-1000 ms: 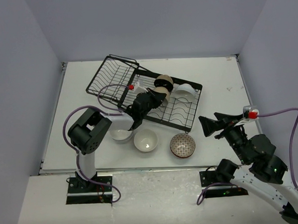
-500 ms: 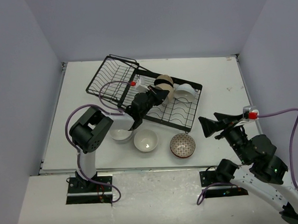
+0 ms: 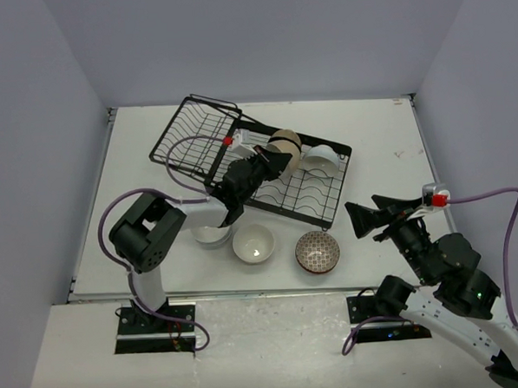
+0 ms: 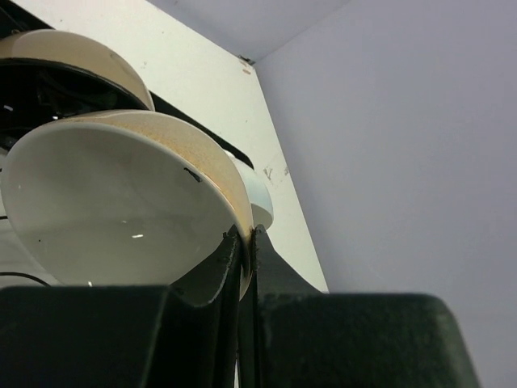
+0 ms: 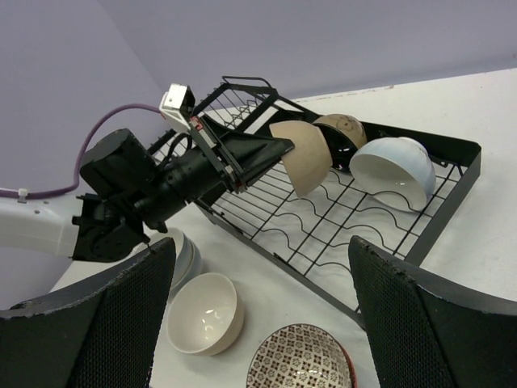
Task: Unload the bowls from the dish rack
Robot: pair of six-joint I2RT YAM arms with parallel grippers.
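Left hand (image 3: 273,164) closed all the way down on the rim of the beige bowl (image 3: 283,159). The wrist view shows both fingers pinching the bowl's thin wall, one inside and one outside. The bowl is held tilted mid-way along the flat section of the dish rack (image 3: 317,201). Can't make out whether its lower rim is resting on the wires or is just clear of them.

Black-inside bowl (image 3: 284,140) is at the held bowl's 12 o'clock, pressed close behind it. White bowl (image 3: 320,156) lies at its 3 o'clock, apart from it and leaning on its side.

Right hand (image 3: 354,219) is spread wide, empty, and parked over the surface (image 3: 378,136) off the rack's 4 o'clock corner.

Off the rack, at its 6 o'clock, sit a stack of white bowls (image 3: 211,236), a cream bowl (image 3: 253,243) and a patterned bowl (image 3: 318,251).

Risks from here:
- It is a narrow pinch on a smooth glazed rim. The bowl could swing in the fingers or slide out on the lift.
- The black-inside bowl may be leaning on the held one. Pulling away could tip or roll it.
- The lower rim could catch a wavy ridge if dragged instead of raised.
- The set-down row is getting crowded, and a low approach could clip the bowls parked there.
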